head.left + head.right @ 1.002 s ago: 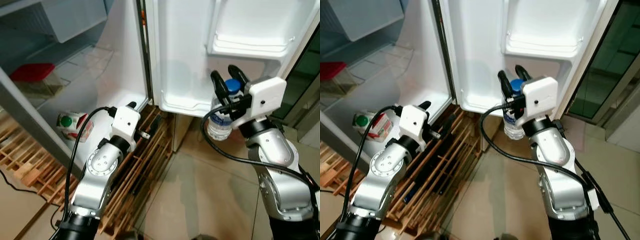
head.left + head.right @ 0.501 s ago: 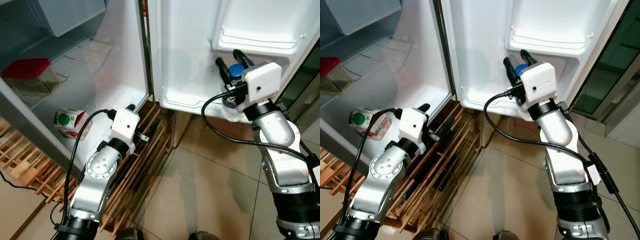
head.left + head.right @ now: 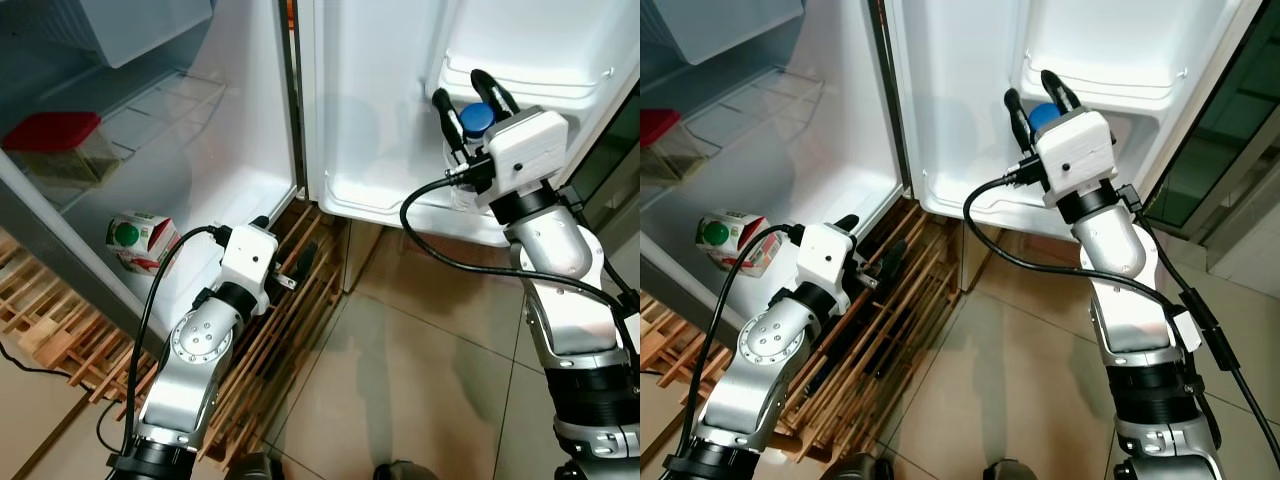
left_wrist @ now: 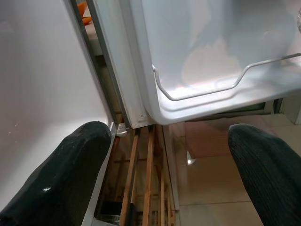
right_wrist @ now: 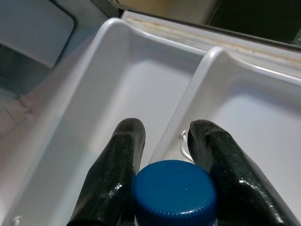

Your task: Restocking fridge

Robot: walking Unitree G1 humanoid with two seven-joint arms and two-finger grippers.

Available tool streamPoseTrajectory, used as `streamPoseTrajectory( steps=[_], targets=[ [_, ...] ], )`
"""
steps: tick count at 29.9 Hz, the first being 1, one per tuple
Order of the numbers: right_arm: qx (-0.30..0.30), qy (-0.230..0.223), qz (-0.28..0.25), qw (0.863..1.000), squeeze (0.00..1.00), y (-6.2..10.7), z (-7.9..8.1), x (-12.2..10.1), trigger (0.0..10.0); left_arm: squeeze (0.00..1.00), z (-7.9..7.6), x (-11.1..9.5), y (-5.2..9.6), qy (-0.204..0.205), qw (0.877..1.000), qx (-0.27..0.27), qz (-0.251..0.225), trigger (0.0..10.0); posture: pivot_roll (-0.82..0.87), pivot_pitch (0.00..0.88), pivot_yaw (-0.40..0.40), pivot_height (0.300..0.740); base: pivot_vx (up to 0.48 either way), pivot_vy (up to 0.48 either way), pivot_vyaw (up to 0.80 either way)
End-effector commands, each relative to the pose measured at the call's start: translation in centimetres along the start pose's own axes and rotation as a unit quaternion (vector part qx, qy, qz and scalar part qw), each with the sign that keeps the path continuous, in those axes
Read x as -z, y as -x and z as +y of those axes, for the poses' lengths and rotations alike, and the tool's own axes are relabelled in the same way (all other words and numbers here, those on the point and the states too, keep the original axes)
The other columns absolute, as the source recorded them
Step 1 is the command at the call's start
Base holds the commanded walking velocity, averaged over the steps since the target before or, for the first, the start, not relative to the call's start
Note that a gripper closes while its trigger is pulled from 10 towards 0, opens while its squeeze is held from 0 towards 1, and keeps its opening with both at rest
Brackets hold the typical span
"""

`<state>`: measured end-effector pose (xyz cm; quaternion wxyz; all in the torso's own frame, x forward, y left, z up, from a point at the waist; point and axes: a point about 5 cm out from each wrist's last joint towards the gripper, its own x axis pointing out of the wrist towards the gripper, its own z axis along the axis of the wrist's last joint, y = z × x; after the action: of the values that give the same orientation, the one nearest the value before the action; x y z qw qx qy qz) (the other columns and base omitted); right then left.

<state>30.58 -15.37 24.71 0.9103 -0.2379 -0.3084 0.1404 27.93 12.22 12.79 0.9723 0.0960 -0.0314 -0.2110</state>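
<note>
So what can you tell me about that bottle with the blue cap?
The bottle looks like clear plastic with a ribbed blue screw cap. It stands upright, gripped at the neck between the right gripper's two black fingers, at the lower shelf of the open fridge door. Most of its body is hidden behind the gripper.

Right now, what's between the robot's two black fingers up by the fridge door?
A bottle with a blue cap; the right gripper holds it, seen in the right wrist view.

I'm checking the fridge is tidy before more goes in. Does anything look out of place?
No: a carton with a green cap stands upright at the fridge's bottom. The bottle in the right gripper looks upright.
</note>
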Motion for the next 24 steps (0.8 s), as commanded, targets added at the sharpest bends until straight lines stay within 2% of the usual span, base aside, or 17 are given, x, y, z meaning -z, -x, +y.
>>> streamPoseTrajectory(
  steps=[1,7,15,22,24],
  targets=[
    [0.006,0.029,-0.024,0.999,0.0,-0.2,-0.9,-0.4,0.0,0.0,0.2,-0.2,0.3,-0.003,1.0,-0.011,-0.003,10.0,0.07,0.117,0.037,0.732,0.0,0.0,0.0],
    [-0.003,0.06,-0.024,0.998,0.0,0.3,-1.3,0.8,0.0,0.0,0.6,-0.3,0.6,-0.004,1.0,-0.022,-0.005,10.0,0.09,0.12,0.039,0.732,0.0,0.0,0.0],
    [-0.004,0.076,-0.034,0.997,0.0,0.9,-1.5,1.7,0.0,0.0,0.6,-0.4,0.8,-0.004,1.0,-0.025,-0.007,10.0,0.09,0.124,0.04,0.732,0.0,0.0,0.0],
    [0.026,0.064,-0.015,0.997,0.0,1.6,-2.2,3.2,0.0,0.0,0.6,-0.6,0.8,-0.004,1.0,-0.023,-0.01,10.0,0.08,0.135,0.048,0.732,0.0,0.0,0.0],
    [0.045,0.044,0.001,0.998,0.0,1.9,-2.3,3.9,0.0,0.0,0.5,-0.7,0.7,-0.005,1.0,-0.021,-0.011,10.0,0.08,0.138,0.048,0.732,0.0,0.0,0.0]
  ],
)
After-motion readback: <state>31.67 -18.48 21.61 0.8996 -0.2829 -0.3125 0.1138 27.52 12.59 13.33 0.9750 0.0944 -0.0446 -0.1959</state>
